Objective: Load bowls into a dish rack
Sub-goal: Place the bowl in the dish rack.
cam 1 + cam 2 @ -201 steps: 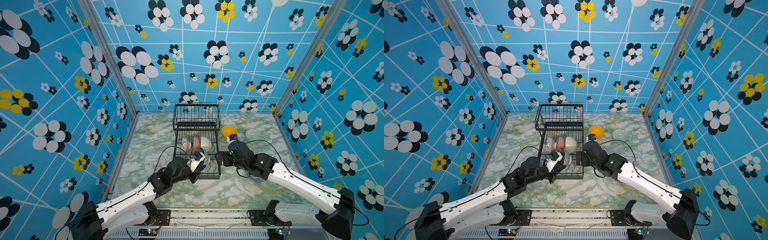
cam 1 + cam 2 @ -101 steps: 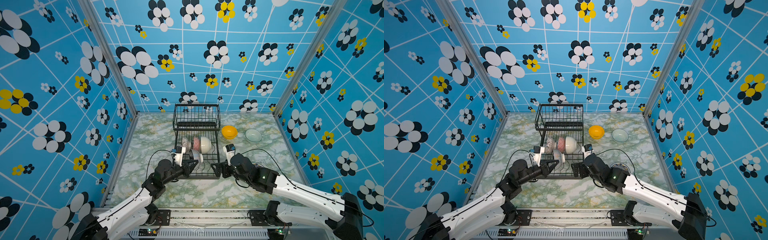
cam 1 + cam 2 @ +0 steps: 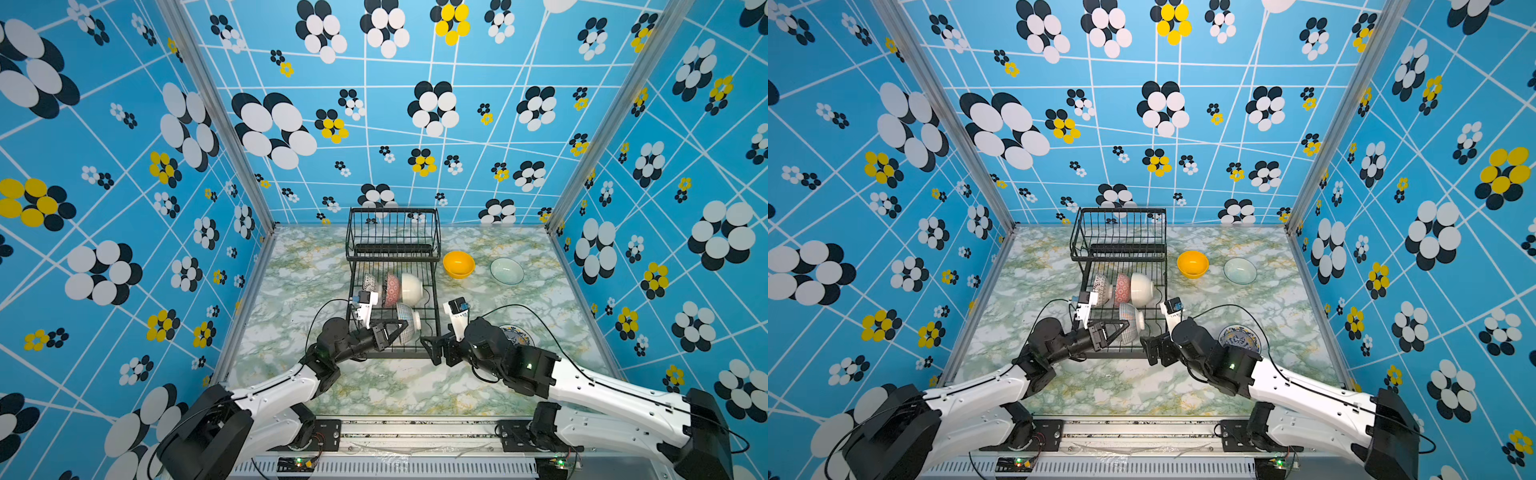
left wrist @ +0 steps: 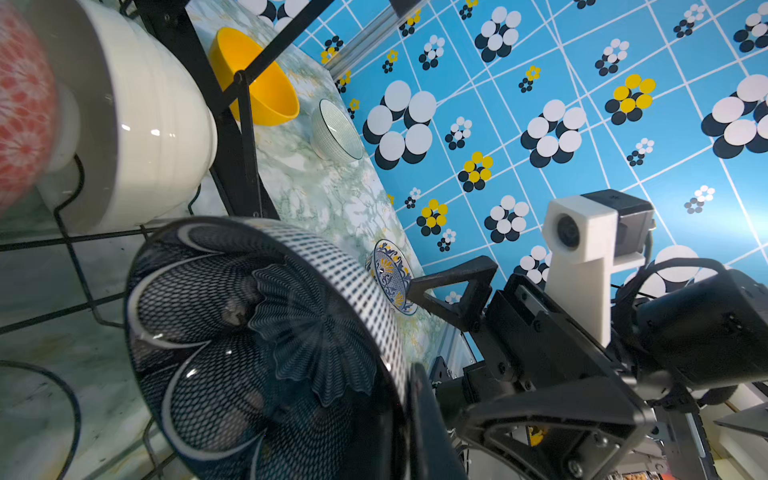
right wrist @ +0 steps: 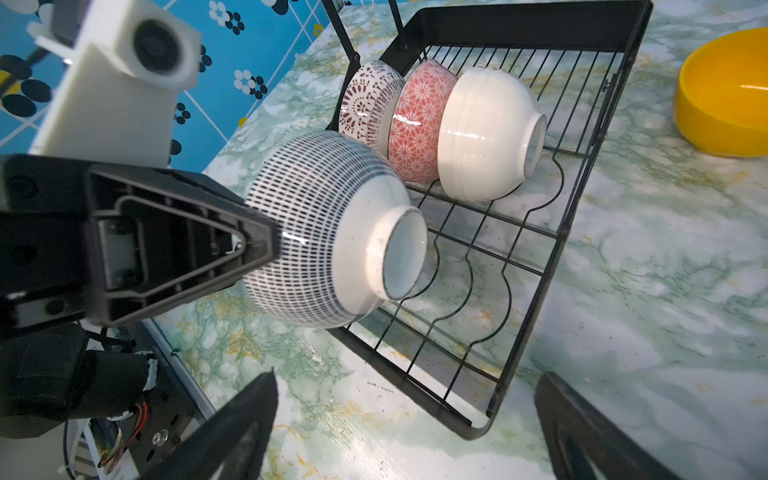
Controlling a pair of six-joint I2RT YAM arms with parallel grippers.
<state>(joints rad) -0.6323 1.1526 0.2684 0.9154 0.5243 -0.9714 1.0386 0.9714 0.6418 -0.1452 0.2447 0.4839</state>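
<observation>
table [image 3: 399, 390]: marbled top, rack near the middle
dish rack [image 3: 392, 249]: black wire, raised basket at rear, lower tray in front
left gripper [image 3: 399, 329]: pinching the rim of the navy dashed bowl [image 5: 324, 232]
right gripper [image 3: 432, 350]: jaws spread, by the rack's front right corner
navy dashed bowl: on its side over the tray front; wire contact unclear
tray rear: black-and-white bowl [image 5: 368, 104], pink-red bowl [image 5: 415, 120], cream-white bowl [image 5: 486, 133], on edge, touching
right of rack: yellow bowl [image 3: 458, 264], clear glass bowl [image 3: 506, 270]; blue-yellow bowl [image 4: 392, 276] partly behind the right arm
</observation>
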